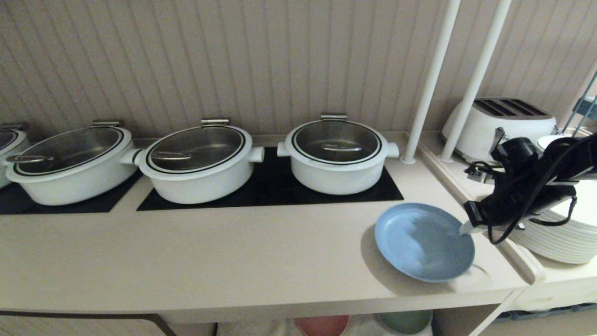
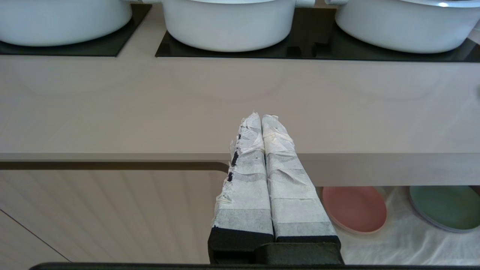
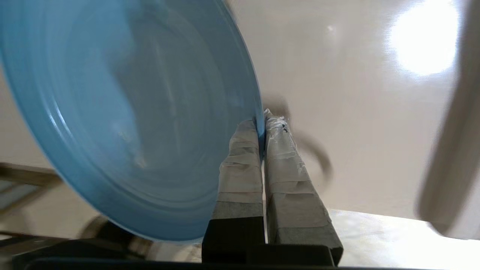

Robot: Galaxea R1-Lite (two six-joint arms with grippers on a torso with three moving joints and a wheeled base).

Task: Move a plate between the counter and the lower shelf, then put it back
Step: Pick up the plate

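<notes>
Right gripper point(image 1: 466, 228) pinches the tilted plate point(image 1: 422, 242) over the counter point(image 1: 210, 261).

Leftmost pot point(image 1: 5, 151): cut off at the head view's left edge, only part of its lid and wall showing; stack of white plates point(image 1: 564, 233) on the side top and the toaster point(image 1: 501, 122) behind it: partly hidden by the right arm and its cables. Pink plate point(image 1: 322, 325) and green plate point(image 1: 405, 321) on the lower shelf point(image 2: 405, 240): mostly hidden under the front edge of the counter point(image 1: 210, 261) in the head view, the green one also cut by the left wrist view's edge. Plate point(image 3: 127, 112) in the right wrist view: blurred, cut off at the picture's top and left, its far rim unseen, and whether its underside touches the counter cannot be told.
</notes>
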